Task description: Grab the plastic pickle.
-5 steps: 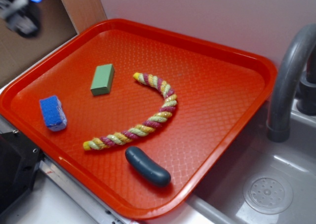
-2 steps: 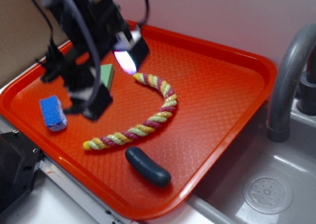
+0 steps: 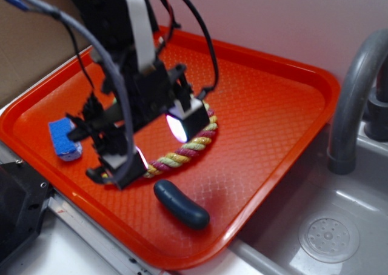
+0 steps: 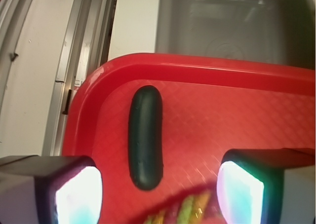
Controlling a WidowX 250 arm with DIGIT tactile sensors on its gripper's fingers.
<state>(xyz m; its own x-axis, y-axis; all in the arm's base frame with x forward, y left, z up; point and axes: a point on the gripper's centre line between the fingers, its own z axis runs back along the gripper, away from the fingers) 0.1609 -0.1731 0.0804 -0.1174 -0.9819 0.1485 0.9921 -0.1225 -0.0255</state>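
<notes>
Pickle first: the small dark teal-grey plastic pickle (image 3: 180,203) lies flat on the orange-red textured plastic tray (image 3: 273,105), in the lower middle of the frame near the tray's front rim, untouched. Far left, a blue sponge block (image 3: 62,138) sits on the tray near its left edge. Right of it, the black robot gripper (image 3: 151,145) hangs over the yellow-and-maroon twisted rope (image 3: 185,149), its jaws spread wide and holding nothing; the pickle lies just below and apart from them. In the wrist view the pickle (image 4: 145,136) lies lengthwise between the two pads (image 4: 79,194). At the right edge stands a grey curved tap (image 3: 351,99) over a grey sink (image 3: 327,226). A pale wall fills the upper frame.
</notes>
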